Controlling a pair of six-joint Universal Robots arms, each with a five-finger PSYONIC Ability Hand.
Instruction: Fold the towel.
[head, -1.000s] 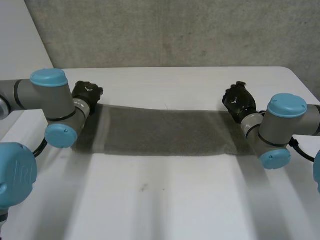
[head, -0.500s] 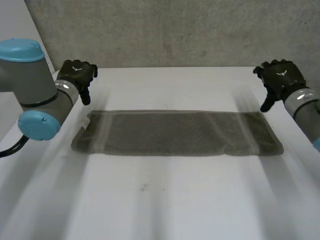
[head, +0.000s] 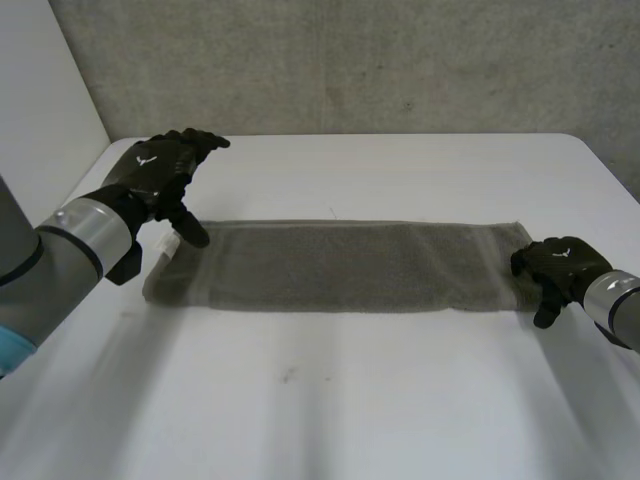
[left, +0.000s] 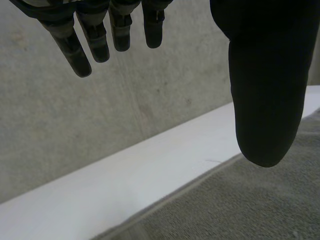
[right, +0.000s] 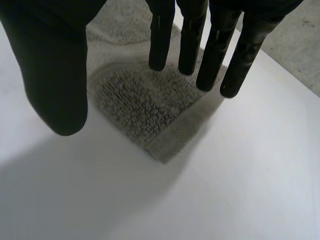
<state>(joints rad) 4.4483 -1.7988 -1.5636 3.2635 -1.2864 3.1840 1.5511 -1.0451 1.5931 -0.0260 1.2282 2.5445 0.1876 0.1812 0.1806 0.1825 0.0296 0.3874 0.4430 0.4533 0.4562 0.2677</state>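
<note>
While the nubbly grey towel (head: 350, 265) lies flat, left hand (head: 160, 175) splayed above one end, right hand (head: 560, 262) fingers straight, apart, perhaps touching a corner.

**One overhead camera, two wrist cameras, all on a white table (head: 400, 400)**

The head view looks down and forward from between and behind the arms. It is far enough back to take in the whole grey towel (head: 340, 265) and the concrete wall (head: 350, 60) behind the table. The left wrist view sits close behind the left hand (head: 160, 172) and faces almost level, across a towel edge and a strip of table to that wall. The right wrist view looks steeply down past the right hand (head: 556, 266), very near one towel corner. All three views share the towel, and the head and left wrist views also share the wall.
</note>
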